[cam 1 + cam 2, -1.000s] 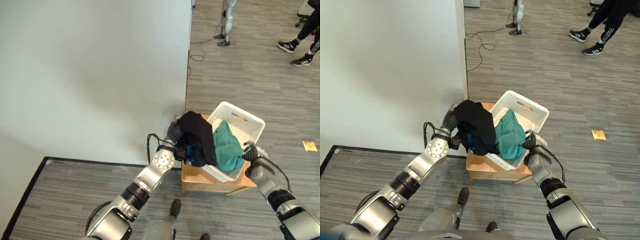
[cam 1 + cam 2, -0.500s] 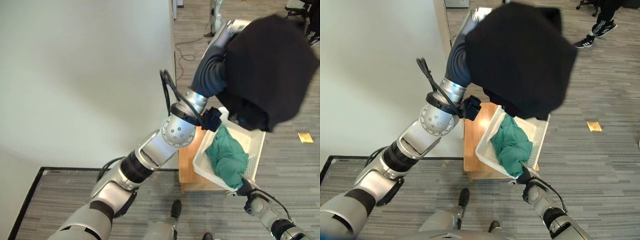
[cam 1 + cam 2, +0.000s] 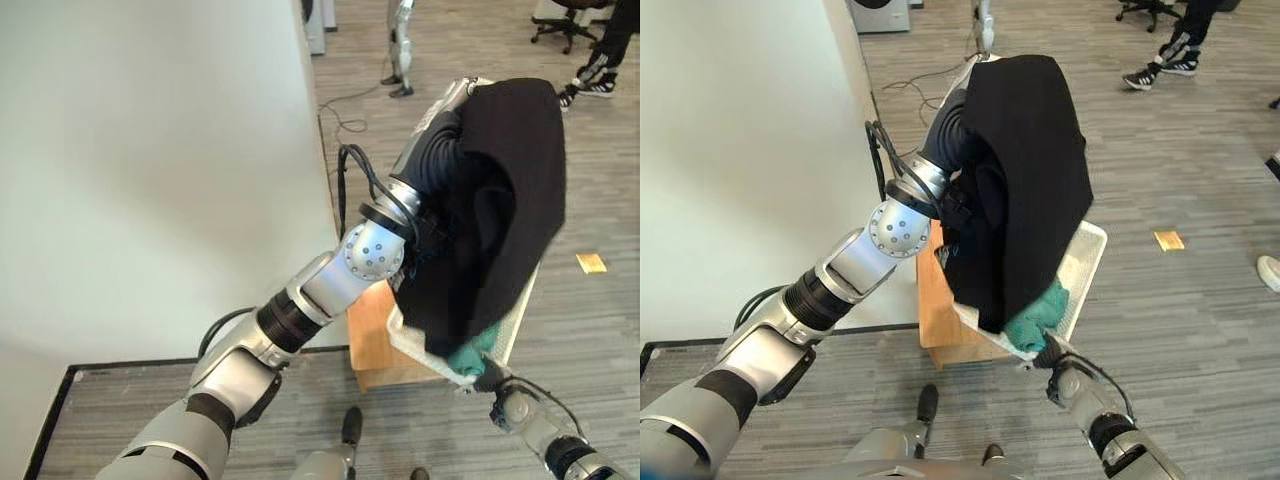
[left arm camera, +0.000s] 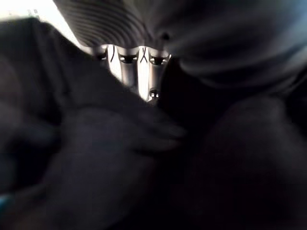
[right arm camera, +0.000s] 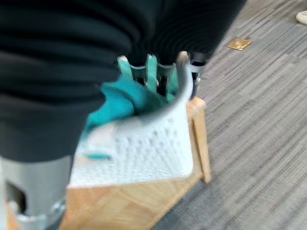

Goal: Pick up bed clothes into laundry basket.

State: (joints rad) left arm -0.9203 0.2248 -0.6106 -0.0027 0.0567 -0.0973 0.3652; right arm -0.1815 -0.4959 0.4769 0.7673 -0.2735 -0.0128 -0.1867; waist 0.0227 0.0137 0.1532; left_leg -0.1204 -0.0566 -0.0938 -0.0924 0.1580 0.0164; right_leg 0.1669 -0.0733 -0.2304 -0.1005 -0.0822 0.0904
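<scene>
Black cloth hangs draped over the raised left hand, falling in a long fold over the white laundry basket; its lower edge reaches down to the basket's near rim, where it overlaps the teal cloth lying inside. In the left wrist view the dark fabric wraps close around the silver fingers, which are closed on it. The left arm stretches up and forward from the lower left, past the edge of the pale wall.

The basket sits tilted on a low wooden stand, beside the wall's corner; the right hand is at the basket's near corner, and in the right wrist view its fingers are spread open at the white rim, with the teal cloth just behind them.

On the grey plank floor a small yellow tag lies well apart from the basket; farther off, a person's dark-trousered legs and sneakers show near the upper right.
</scene>
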